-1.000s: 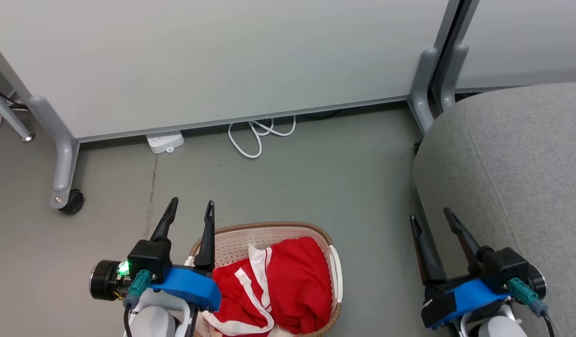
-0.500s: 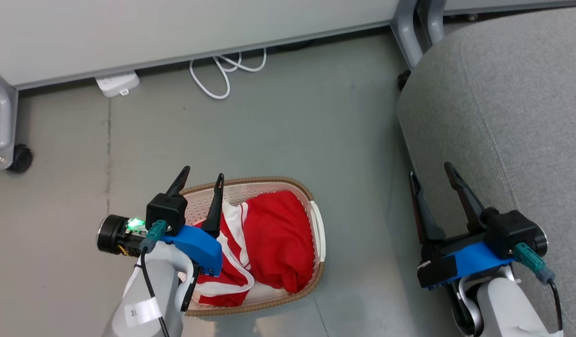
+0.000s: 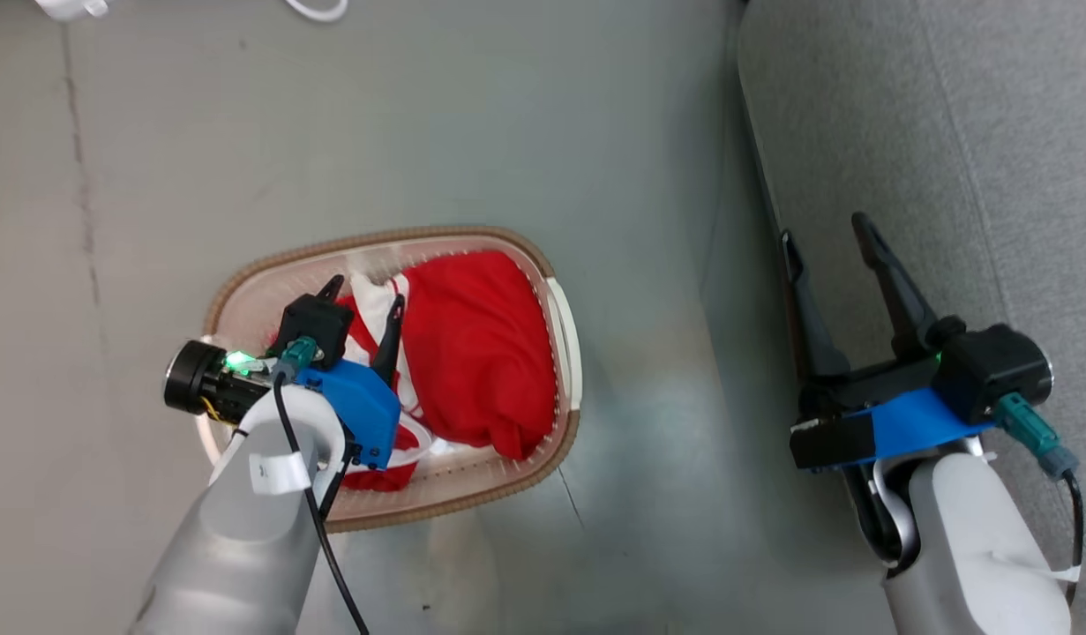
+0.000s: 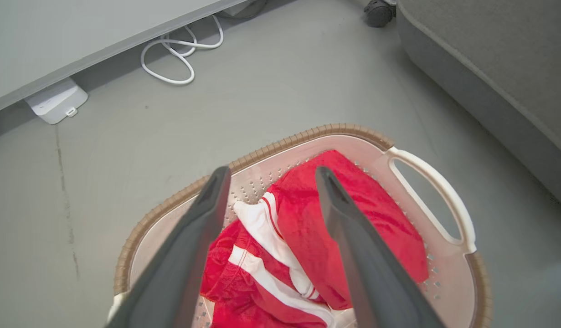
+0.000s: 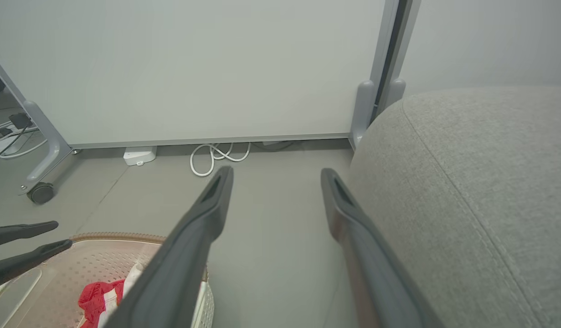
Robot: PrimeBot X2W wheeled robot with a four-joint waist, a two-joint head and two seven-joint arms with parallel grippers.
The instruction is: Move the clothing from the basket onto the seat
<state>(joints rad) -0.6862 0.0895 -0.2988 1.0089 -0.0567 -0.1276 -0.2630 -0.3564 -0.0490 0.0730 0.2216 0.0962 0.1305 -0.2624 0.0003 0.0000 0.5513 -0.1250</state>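
The head camera has tipped down, and the left gripper (image 3: 366, 291), wide open and empty, has come in over the basket (image 3: 375, 240). The clothing (image 3: 472, 353) lies under its fingers, ungrasped. The right gripper (image 3: 823, 227) hangs open and empty, the bare seat (image 3: 948, 132) at its right. No garment is moved yet.

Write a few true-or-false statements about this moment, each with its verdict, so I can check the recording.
1. The clothing lies in the basket. True.
2. The left gripper is shut on the clothing. False: it is open over the clothing and holds nothing.
3. The right gripper is open, near the edge of the seat. True.
4. The basket stands on the seat. False: it stands on the floor, beside the seat.
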